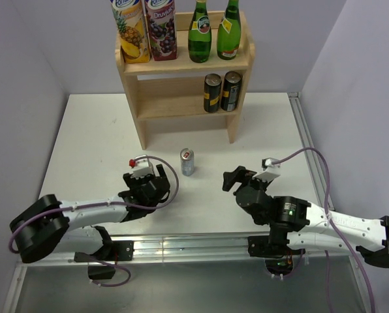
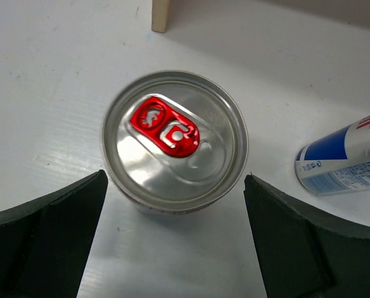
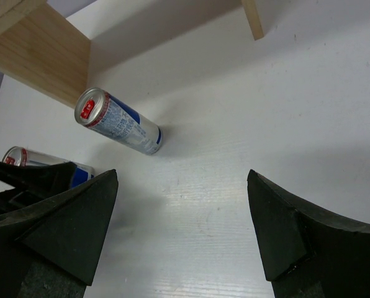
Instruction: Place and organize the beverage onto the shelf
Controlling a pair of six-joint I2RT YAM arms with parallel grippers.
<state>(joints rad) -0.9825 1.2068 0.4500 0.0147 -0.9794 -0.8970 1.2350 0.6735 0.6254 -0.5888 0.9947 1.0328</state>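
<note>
The shelf [image 1: 141,124] stands at the far middle of the white surface [image 1: 83,130]. Its top board holds four things: two juice cartons [image 1: 130,29] on the left and two green glass bottles [image 1: 200,32] on the right. The lower tier holds two dark cans [image 1: 212,93], side by side at its right end.

Two slim silver cans are off the shelf, on the surface in front of it. The red-tab can [image 2: 172,143] stands upright between the fingers of the left gripper [image 2: 174,180]. That gripper is spread wide to either side of the can and is not closed on it. The blue-and-silver can [image 1: 187,162] stands upright just to the right of that gripper, apart from it.

The right gripper [image 3: 182,177] is also spread wide and holds nothing. It sits over bare surface, to the right of both cans and well apart from them.
</note>
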